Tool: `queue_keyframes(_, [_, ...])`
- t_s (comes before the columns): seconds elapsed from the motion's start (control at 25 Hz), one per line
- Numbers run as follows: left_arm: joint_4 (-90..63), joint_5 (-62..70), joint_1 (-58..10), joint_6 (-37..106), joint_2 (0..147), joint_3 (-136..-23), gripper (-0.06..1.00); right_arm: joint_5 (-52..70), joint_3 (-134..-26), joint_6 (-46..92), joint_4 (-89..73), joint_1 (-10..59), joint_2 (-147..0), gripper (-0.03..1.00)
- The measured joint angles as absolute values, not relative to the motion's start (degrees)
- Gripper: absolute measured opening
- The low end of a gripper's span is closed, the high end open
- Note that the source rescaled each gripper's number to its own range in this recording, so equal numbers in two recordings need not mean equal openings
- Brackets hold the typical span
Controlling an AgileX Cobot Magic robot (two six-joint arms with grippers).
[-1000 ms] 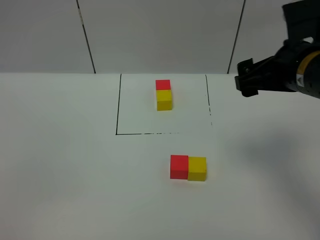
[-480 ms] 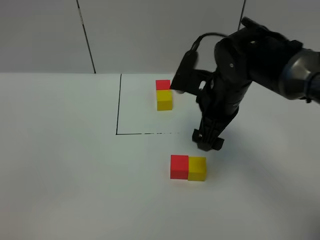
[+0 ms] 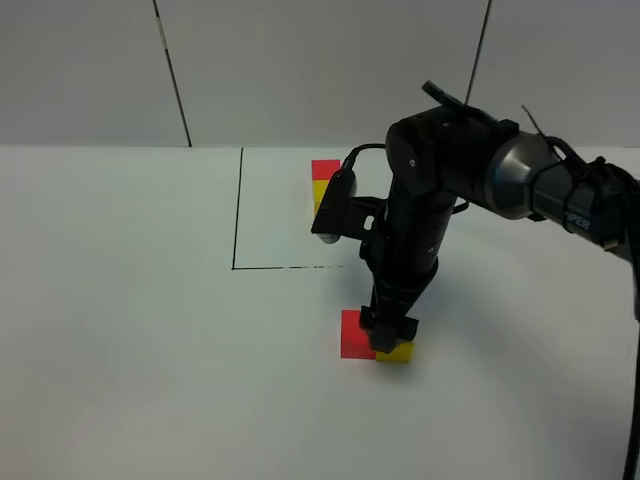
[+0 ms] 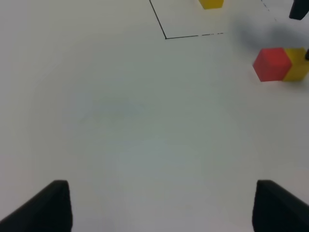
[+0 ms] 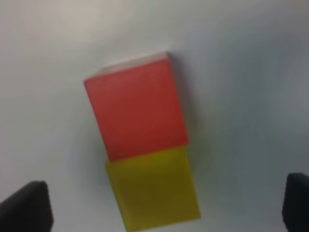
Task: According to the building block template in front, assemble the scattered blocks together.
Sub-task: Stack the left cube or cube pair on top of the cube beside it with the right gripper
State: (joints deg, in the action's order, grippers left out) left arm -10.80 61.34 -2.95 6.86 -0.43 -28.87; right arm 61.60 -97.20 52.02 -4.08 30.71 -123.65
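The template is a red cube [image 3: 325, 169] joined to a yellow cube [image 3: 316, 194] inside a thin black-line rectangle [image 3: 236, 210] at the back; my right arm partly hides the yellow one. The scattered red block [image 3: 352, 335] and yellow block [image 3: 400, 352] sit side by side, touching, in front of the rectangle. My right gripper [image 3: 388, 335] hangs open just above them, over the yellow block. The right wrist view shows the red block [image 5: 136, 111] and the yellow block [image 5: 153, 189] between the spread fingertips [image 5: 26, 205]. My left gripper [image 4: 163, 208] is open and empty, far from the red block [image 4: 271, 63].
The white table [image 3: 120, 330] stretches wide on the left and front. A grey panelled wall [image 3: 320, 70] stands behind it. A cable loops off my right arm [image 3: 440, 190] near the template.
My right arm has swung in from the far right, crossed in front of the template, and come down over the red and yellow pair. The blocks have not moved.
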Motion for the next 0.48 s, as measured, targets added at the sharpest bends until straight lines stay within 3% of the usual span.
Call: queue_keyframes(0.48, [-10.80,61.34,-2.95,6.86,-0.43,-28.87,0.68,57.87,-96.76,52.12,-4.72,32.26,-127.83,0.89])
